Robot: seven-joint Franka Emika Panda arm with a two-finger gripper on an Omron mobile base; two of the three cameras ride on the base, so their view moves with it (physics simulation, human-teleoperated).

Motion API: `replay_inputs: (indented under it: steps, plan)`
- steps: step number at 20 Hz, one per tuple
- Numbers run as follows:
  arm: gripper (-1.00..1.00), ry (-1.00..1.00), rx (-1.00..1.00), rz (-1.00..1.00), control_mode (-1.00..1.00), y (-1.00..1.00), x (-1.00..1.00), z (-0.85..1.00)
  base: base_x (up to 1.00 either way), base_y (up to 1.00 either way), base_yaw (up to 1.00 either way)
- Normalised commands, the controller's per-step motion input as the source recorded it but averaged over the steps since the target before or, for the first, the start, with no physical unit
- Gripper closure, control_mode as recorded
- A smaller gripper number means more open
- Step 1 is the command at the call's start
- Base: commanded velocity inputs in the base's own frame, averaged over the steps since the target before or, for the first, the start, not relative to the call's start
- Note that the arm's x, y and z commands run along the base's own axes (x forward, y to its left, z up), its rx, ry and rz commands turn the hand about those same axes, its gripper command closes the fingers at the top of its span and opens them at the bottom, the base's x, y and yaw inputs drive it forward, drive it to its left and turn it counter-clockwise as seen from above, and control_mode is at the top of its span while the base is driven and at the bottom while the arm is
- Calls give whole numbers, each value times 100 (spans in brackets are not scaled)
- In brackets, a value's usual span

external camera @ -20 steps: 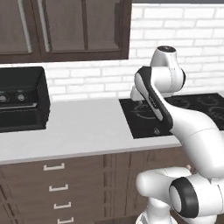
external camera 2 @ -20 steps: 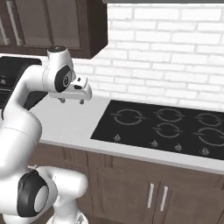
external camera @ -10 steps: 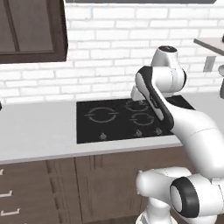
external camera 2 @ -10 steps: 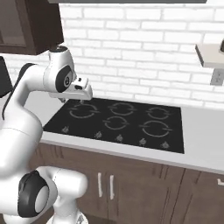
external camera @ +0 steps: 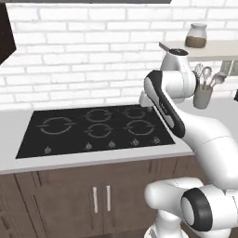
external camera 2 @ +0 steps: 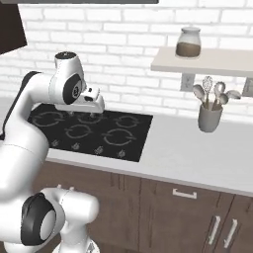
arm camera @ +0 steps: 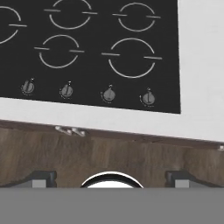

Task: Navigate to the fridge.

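arm: white Franka, elbow folded, hand held above the black cooktop
pincer: hangs over the cooktop's back burners in the right base view; in the hand view two dark fingertips sit wide apart at 6 o'clock, nothing between them, so it is released
cooktop: flush in the light grey table; ring burners in two rows, a row of small knobs along the front edge
hand view: looks straight down on the cooktop's right end, table strip at 3 o'clock, dark-brown cabinet fronts below the table edge
wall: white brick behind the table
shelf: at 1 o'clock in the right base view, glass jar with brown contents standing on it
utensil crock: grey cup with whisk and spoons, upright on the table under the shelf, well apart from the cooktop
upper cabinet: dark-brown corner at 10 o'clock in the right base view
lower cabinets: dark-brown doors with thin vertical handles under the cooktop
fridge: cannot tell where it stands from these views
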Motion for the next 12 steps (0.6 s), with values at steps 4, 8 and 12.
replay_inputs:
  steps: [4, 8, 12]
  plan:
    - [-100, 0, 0, 0, 100, 0, 0, 0, -14, -100, 0]
    - [-100, 0, 0, 0, 100, 0, 0, 0, -14, -100, 0]
    - [-100, 0, 0, 0, 100, 0, 0, 0, -13, -100, 0]
